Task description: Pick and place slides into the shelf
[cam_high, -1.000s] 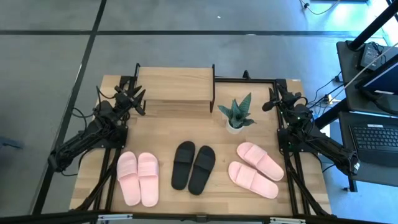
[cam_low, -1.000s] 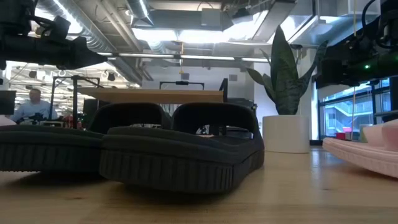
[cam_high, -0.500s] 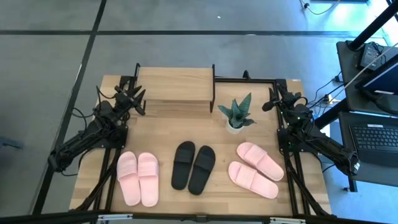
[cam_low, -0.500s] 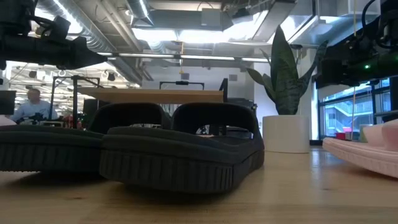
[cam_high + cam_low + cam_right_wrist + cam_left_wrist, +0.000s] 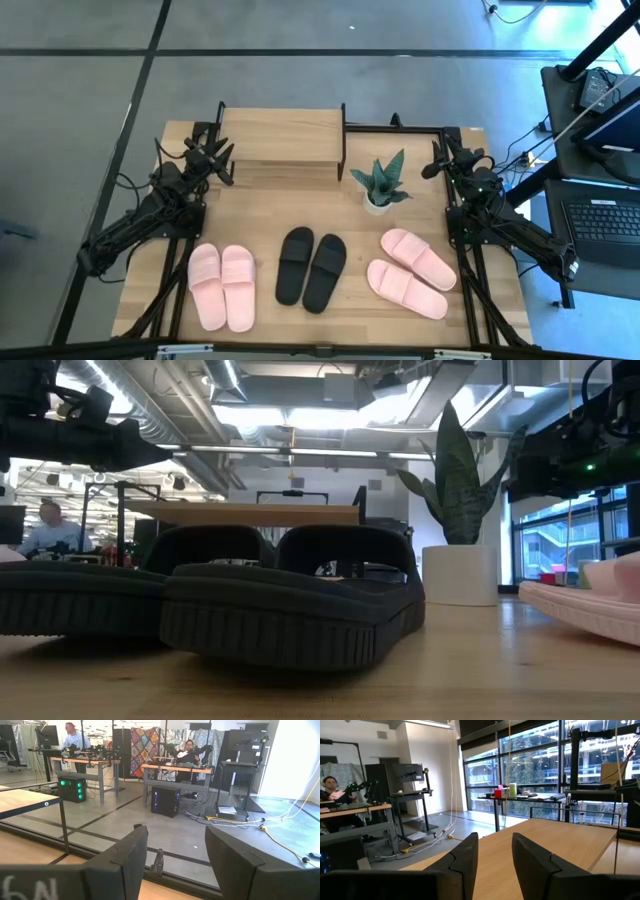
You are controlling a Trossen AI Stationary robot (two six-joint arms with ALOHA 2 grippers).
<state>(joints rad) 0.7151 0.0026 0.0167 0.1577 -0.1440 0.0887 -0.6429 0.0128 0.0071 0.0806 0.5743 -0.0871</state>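
Observation:
Three pairs of slides lie sole-down on the table's near half: a light pink pair (image 5: 222,286) on the left, a black pair (image 5: 310,268) in the middle, and another pink pair (image 5: 410,272) on the right. The black pair (image 5: 280,600) fills the low view. The shelf (image 5: 281,135), with a light wood top board and a black frame, stands at the far edge. My left gripper (image 5: 216,160) hovers open by the shelf's left end, its fingers (image 5: 465,857) apart. My right gripper (image 5: 438,160) hovers open near the far right corner, fingers (image 5: 132,857) apart.
A potted plant (image 5: 380,186) in a white pot stands between the shelf and the right pink pair. Bare tabletop (image 5: 260,205) lies between shelf and slides. A desk with a laptop (image 5: 605,225) stands off the table's right side. One person stands and another sits at benches in the room beyond.

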